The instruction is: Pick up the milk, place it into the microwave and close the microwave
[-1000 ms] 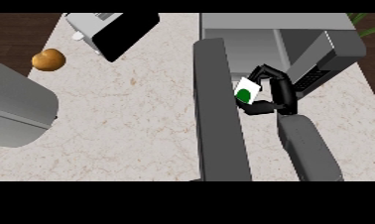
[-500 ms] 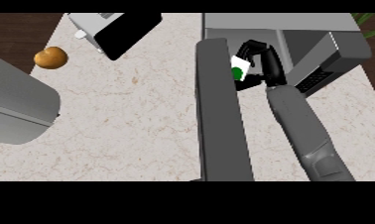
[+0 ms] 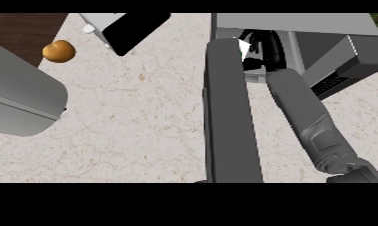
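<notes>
Milk going into the microwave

The right robot hand (image 3: 267, 50) curls around the white milk (image 3: 244, 48) inside the boxy grey microwave (image 3: 295, 22).

Right hand (image 3: 267, 50) gripping milk (image 3: 245, 49) inside microwave (image 3: 325, 27)

Since a second ago the right hand (image 3: 264, 49) has travelled toward twelve o'clock, from beside the open door's (image 3: 230, 115) far end into the microwave (image 3: 295, 22) mouth, carrying the milk (image 3: 244, 50) with it. Its forearm has stretched farther up. The carton's green mark no longer shows; only a white corner peeks past the door's edge.
</notes>
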